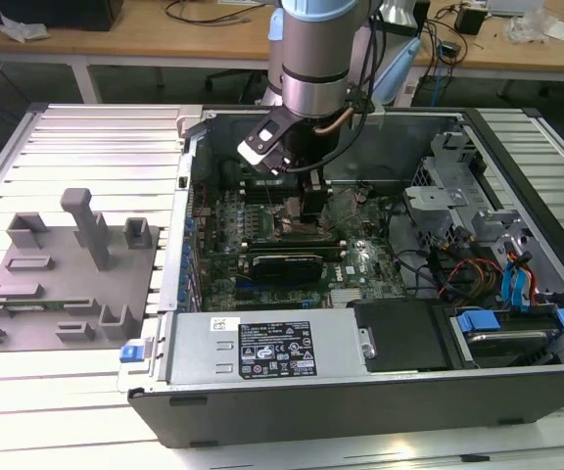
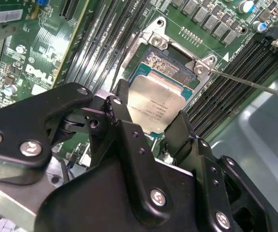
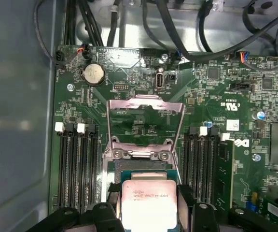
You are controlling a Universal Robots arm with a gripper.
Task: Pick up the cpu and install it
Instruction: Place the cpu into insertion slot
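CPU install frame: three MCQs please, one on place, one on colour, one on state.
1. Where is the cpu?
A) on the grey tray
B) held in the gripper, over the socket
C) on the power supply

2. The cpu's top is:
A) blue
B) silvery
C) black

3. The socket's load plate is:
A) swung open
B) clamped over the cpu
C) missing

Answers:
1. B: in both wrist views the fingers flank the cpu above the socket.
2. B: its metal lid shows pale silver.
3. A: the plate stands raised and the socket is uncovered.
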